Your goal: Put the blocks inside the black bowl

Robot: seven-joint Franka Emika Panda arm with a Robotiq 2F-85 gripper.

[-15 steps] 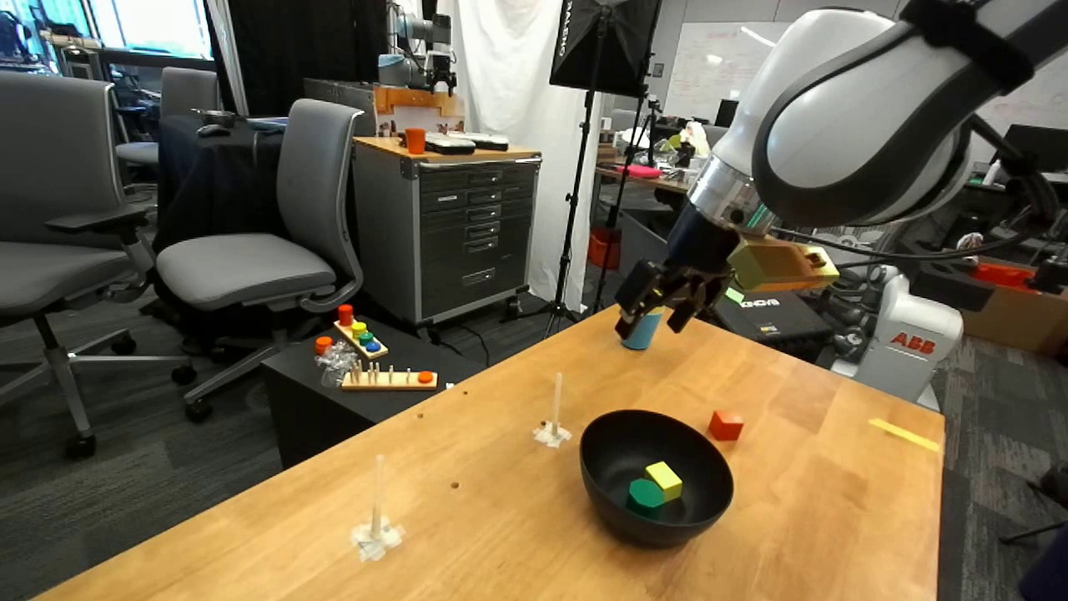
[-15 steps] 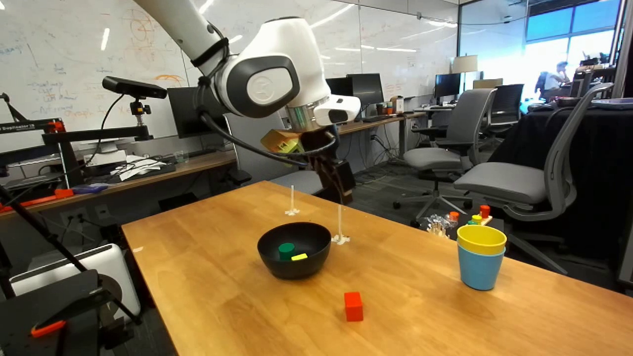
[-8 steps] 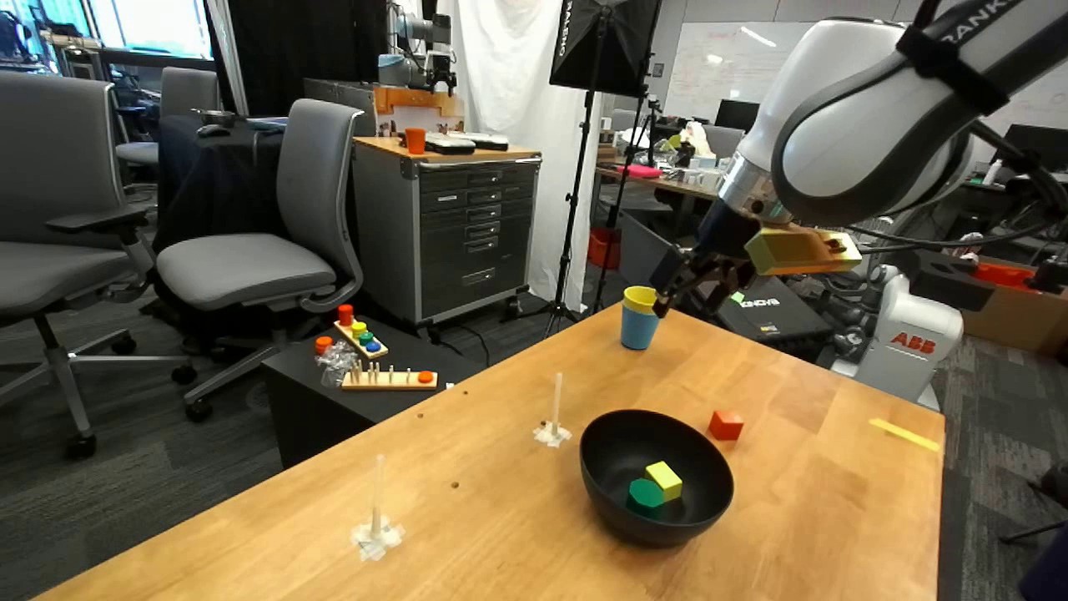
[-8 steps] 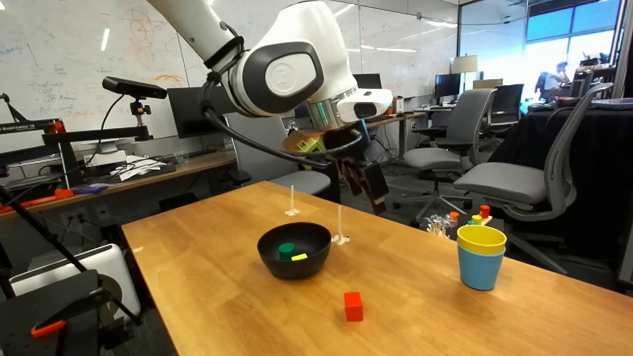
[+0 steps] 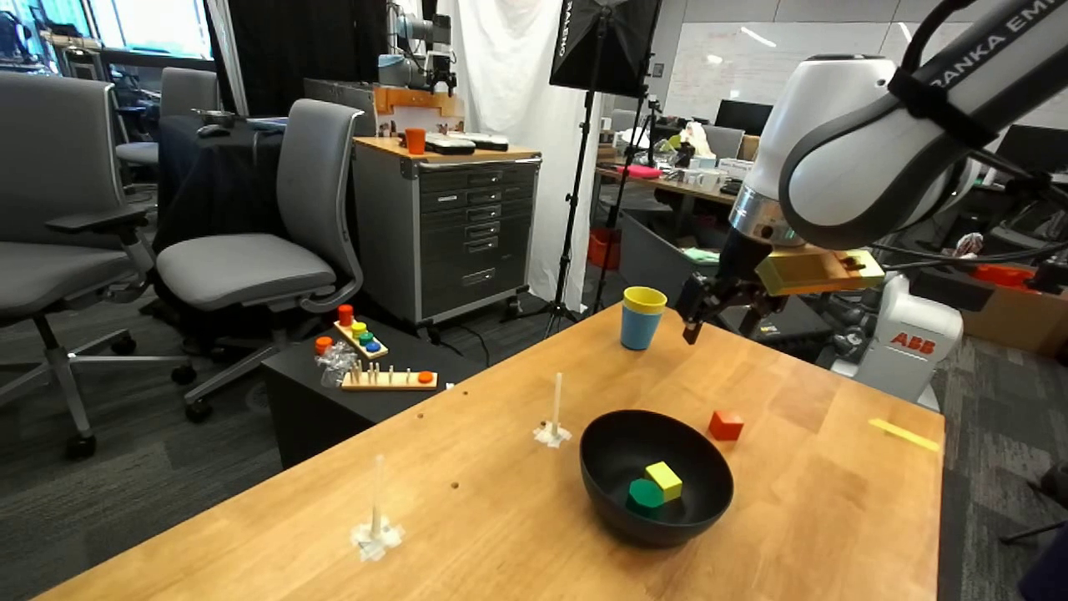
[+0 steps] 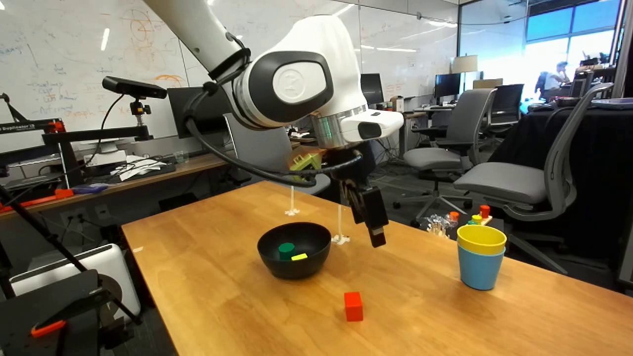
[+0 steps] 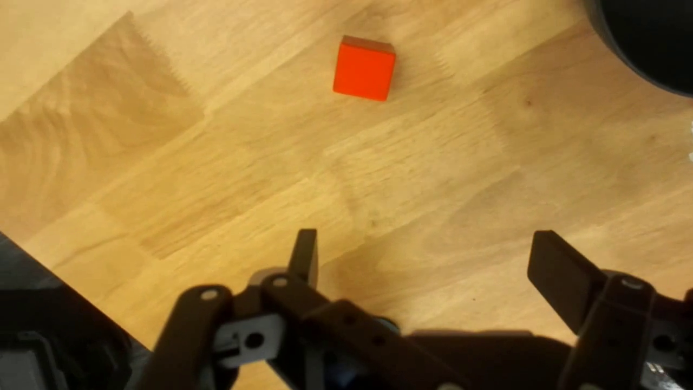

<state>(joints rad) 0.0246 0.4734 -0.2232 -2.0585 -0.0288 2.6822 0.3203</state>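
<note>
The gripper (image 7: 427, 254) is above the table (image 5: 801, 501) and points downward, a little tilted. Its fingers (image 7: 566, 279) stand wide apart, and between their tips the wrist view shows the plain wood.

The red block (image 7: 364, 71) lies on the table, outside the bowl (image 6: 296, 271). It is near the bowl but does not touch it: in the wrist view some wood is seen between the two. In this same view the red block is in the upper middle, apart from the fingers, and the bowl comes in at the upper right corner, cut by the edge.

The bowl stands upright on the table. Inside it are the green block (image 6: 286, 251) and the yellow block (image 5: 663, 480). They are very close to each other; whether they touch, I cannot say with certainty.

Well apart from the bowl stands a blue cup (image 6: 479, 269), and a yellow cup (image 6: 480, 248) sits in it, with the rim above. Two thin sticks (image 5: 556, 401) stand upright on the table, with pale tape (image 5: 552, 435) around the lower end of each. In an exterior view, a yellow strip (image 5: 904, 434) lies near the table's edge. Beside the table there is a low black box (image 5: 309, 409), which carries a peg board (image 5: 388, 381). In an exterior view, a whiteboard (image 6: 143, 54) with writing is behind the arm (image 6: 341, 59).
</note>
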